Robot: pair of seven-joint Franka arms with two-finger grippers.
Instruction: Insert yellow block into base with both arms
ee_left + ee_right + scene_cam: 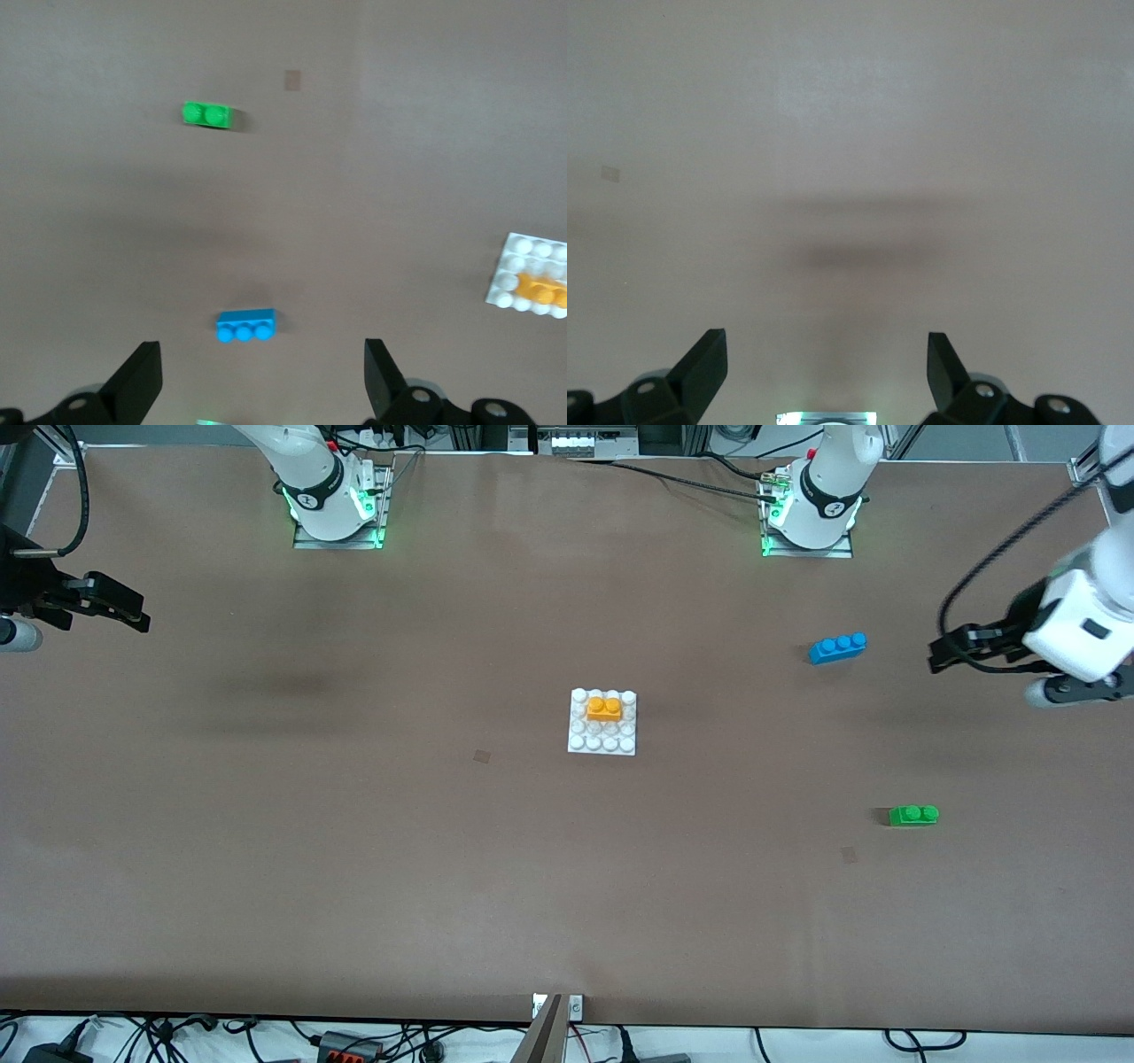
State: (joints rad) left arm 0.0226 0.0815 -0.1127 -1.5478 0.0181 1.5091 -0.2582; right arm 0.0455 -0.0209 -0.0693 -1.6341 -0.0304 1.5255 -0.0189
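Observation:
The yellow block [604,708] sits on the studs of the white base [602,735] at the table's middle, on the rows nearer the robots. Both show at the edge of the left wrist view: the yellow block [542,289] on the base [523,257]. My left gripper [943,655] is open and empty, up in the air over the left arm's end of the table, well apart from the base. In the left wrist view its fingers [142,376] stand wide apart. My right gripper [133,613] is open and empty over the right arm's end of the table, its fingers [709,359] over bare table.
A blue three-stud brick [837,646] lies toward the left arm's end, below the left gripper in the left wrist view [245,326]. A green two-stud brick [913,815] lies nearer the front camera and also shows in the left wrist view [206,115]. Cables run along the table's front edge.

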